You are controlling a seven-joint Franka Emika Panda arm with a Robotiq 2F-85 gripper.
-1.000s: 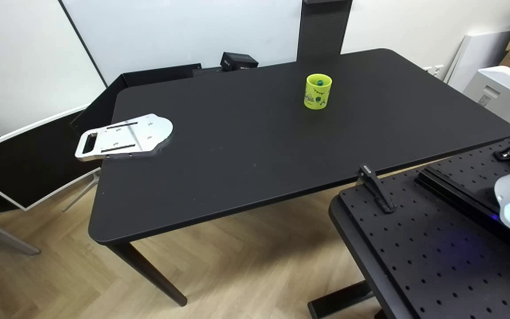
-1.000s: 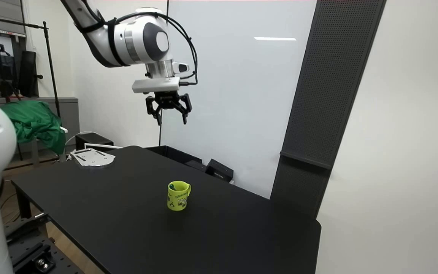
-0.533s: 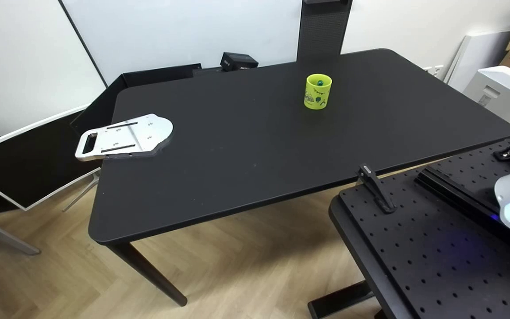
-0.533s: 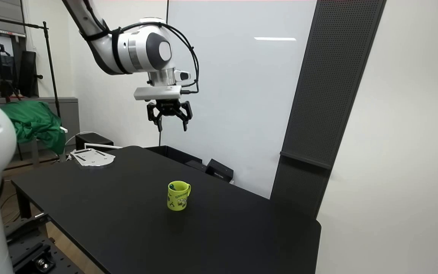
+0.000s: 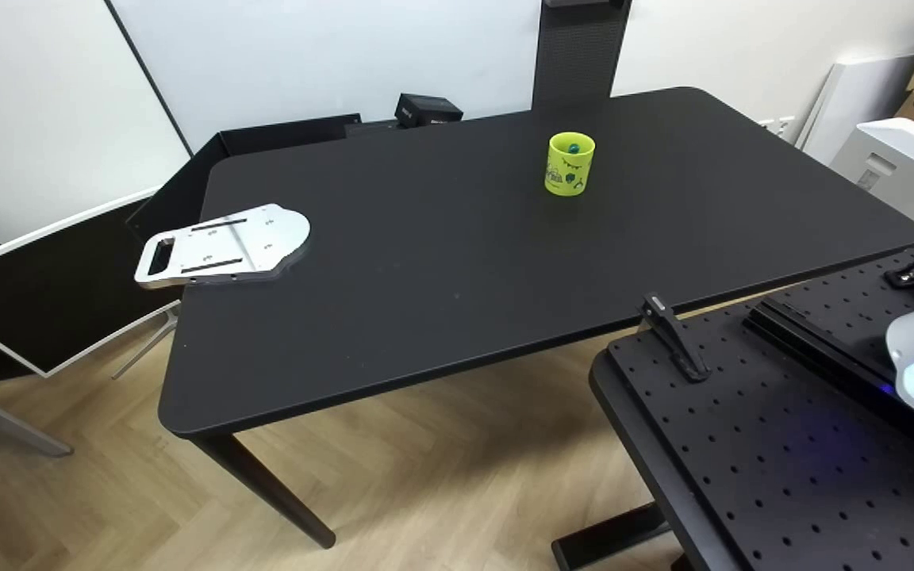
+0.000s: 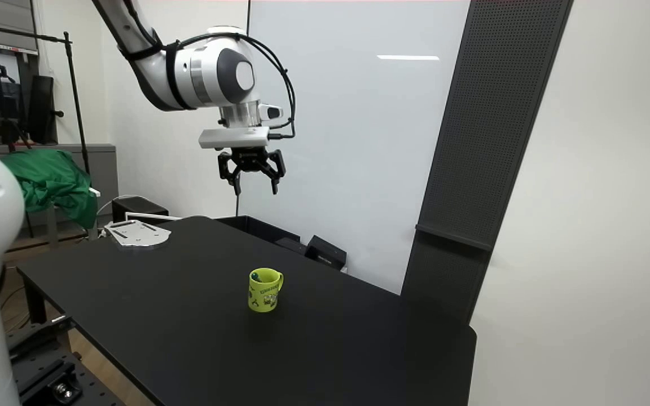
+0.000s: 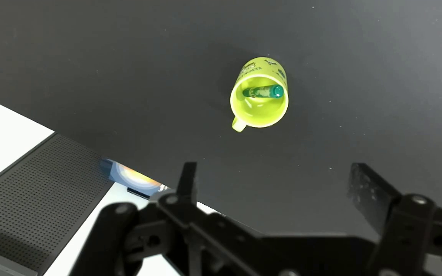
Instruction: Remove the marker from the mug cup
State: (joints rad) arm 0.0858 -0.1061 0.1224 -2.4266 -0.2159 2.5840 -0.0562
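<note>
The yellow-green mug cup stands upright on the black table in both exterior views (image 5: 564,176) (image 6: 262,294); in the wrist view the mug (image 7: 260,115) shows its open mouth and handle. The green marker (image 7: 264,91) leans inside the mug with its capped end near the rim. The marker's end also shows at the mug's mouth in both exterior views (image 5: 574,148) (image 6: 255,277). My gripper (image 6: 256,190) is open and empty, pointing down, well above the table. Its fingers are wide apart in the wrist view (image 7: 274,165), not touching the mug.
The black table (image 5: 425,262) carries a flat white-and-grey plate (image 5: 239,238) at its far end, overhanging the edge. A perforated black mount table (image 5: 806,420) adjoins it. A white board (image 6: 347,124) and dark perforated panel (image 6: 500,113) stand behind, with black boxes (image 6: 325,254) by the edge.
My gripper and arm came down slightly between one second and half a second ago, and have stayed still since. The mug and marker have not moved.
</note>
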